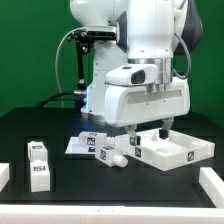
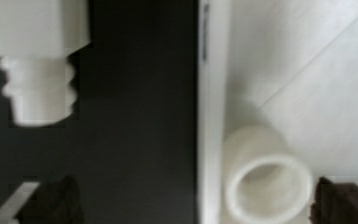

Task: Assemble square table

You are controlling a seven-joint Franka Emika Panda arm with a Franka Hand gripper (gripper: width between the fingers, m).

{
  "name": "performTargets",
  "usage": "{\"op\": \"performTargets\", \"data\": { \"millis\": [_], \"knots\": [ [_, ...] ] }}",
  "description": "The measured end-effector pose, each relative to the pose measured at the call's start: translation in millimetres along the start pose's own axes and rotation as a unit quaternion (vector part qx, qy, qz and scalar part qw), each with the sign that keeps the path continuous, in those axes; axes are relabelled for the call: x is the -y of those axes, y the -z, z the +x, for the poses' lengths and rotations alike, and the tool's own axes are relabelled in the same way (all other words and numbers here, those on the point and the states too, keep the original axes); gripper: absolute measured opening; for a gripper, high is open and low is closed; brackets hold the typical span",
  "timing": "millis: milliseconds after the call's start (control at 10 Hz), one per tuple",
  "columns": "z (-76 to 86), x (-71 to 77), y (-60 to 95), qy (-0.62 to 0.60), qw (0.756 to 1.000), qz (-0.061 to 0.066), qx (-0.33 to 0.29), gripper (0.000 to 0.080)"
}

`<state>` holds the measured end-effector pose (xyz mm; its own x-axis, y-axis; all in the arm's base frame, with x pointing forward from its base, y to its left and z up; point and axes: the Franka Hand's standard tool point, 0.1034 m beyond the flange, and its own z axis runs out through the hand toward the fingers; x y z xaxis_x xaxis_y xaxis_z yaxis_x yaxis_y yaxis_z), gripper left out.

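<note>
1. Square table top (image 1: 178, 152) lies just beneath the fingers (image 1: 165, 127), which stand spread wide and hold nothing
2. Its body stretches toward 4 o'clock in the exterior view
3. A loose leg (image 1: 112, 157) lies at 8 o'clock on the tabletop (image 1: 60, 125)

The white arm (image 1: 150, 30) was seen bent over at the top, with the wrist turned so that the pincer (image 1: 148, 132) was pointed straight down. A black cable (image 1: 68, 60) was run along the arm on the exterior view's left. The two dark fingers (image 1: 131, 134) were spread wide apart, and nothing was gripped between them. In the wrist view the fingertips (image 2: 43, 203) were shown, dim and blurred.
</note>
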<state>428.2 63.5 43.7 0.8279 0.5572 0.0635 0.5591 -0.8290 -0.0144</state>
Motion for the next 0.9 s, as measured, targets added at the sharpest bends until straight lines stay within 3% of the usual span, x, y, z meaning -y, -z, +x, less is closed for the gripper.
{"op": "performTargets", "data": {
  "millis": [200, 700, 900],
  "knots": [
    [-10.3, 11.6, -12.5, 0.009, 1.0, -0.004, -0.009, 0.0649],
    [-23.7, 17.8, -36.1, 0.003, 1.0, 0.006, 0.005, 0.0649],
    [-24.1, 17.3, -36.2, 0.002, 1.0, 0.006, 0.006, 0.0385]
  ]
}}
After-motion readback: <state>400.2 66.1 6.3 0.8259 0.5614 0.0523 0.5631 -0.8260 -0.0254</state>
